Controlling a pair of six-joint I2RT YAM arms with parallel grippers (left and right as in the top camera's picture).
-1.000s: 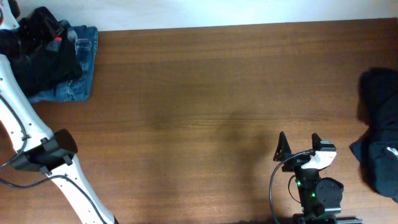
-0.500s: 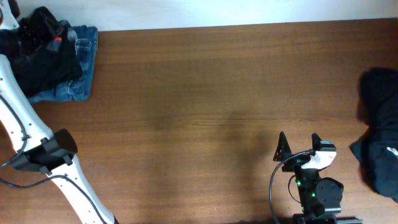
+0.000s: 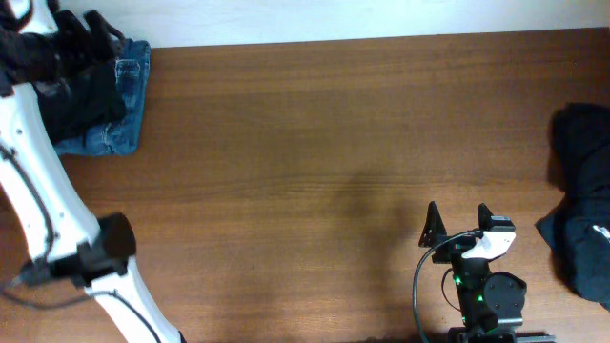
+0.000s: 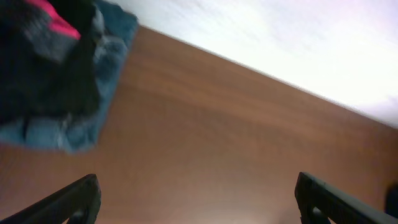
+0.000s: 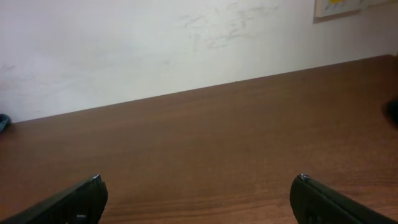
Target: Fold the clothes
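Brown worktop below a pale wall: blue jeans under a black garment at the far left corner, more dark clothes at the right edge. Left gripper spread near the jeans; right gripper spread, empty, by the near edge.

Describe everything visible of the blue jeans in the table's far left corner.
The blue jeans look like faded denim, folded into a neat, flat rectangle, with seams showing near the upper edge. They lie on the wooden table at its far left corner, close to the wall-side edge. A dark garment with a red patch is piled on top and covers most of them, so only their right side and lower edge show.
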